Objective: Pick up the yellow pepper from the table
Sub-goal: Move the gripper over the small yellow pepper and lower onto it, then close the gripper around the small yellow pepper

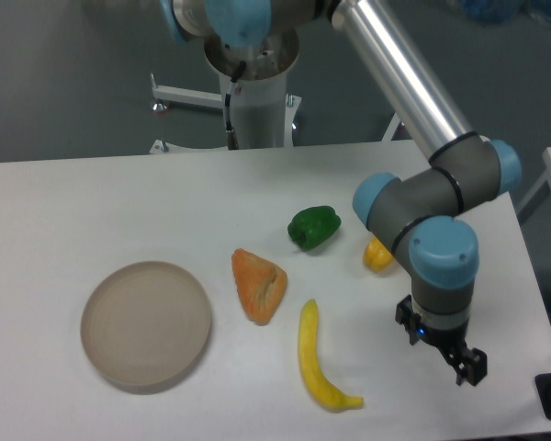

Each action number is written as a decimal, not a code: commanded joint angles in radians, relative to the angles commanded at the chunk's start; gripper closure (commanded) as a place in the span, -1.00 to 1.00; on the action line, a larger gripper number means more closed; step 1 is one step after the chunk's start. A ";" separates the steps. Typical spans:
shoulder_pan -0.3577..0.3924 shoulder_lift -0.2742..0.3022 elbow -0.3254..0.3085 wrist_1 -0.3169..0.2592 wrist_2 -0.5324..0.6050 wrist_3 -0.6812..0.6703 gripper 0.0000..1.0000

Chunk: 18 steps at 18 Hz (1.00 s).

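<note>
Nearest the camera, at about five o'clock on the white table (92,197), the gripper (445,347) hangs just above the surface, its dark fingers pointing down and toward the lower right; whether the jaws are open or closed cannot be told from this angle, and nothing shows between them. At six o'clock lies a long curved yellow banana-like item (318,360), and at eight o'clock sits a round beige plate (146,322). Closer to the middle rests an orange wedge-shaped lump (258,284). Beyond the gripper, at about three o'clock, the yellow pepper (376,255) sits on the table, partly hidden behind the arm's wrist joint (441,266) and apart from the gripper. Just left of it, near the centre, lies a glossy green pepper (314,227). Farthest back, at twelve o'clock, the arm's white base column (255,101) stands behind the table's far edge.
</note>
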 joint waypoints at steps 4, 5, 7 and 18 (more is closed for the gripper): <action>0.002 0.077 -0.106 -0.023 0.000 0.000 -1.00; 0.002 0.094 -0.126 -0.037 0.000 0.000 -1.00; 0.011 0.132 -0.170 -0.070 0.005 0.009 -1.00; 0.081 0.298 -0.466 -0.060 0.086 0.061 -1.00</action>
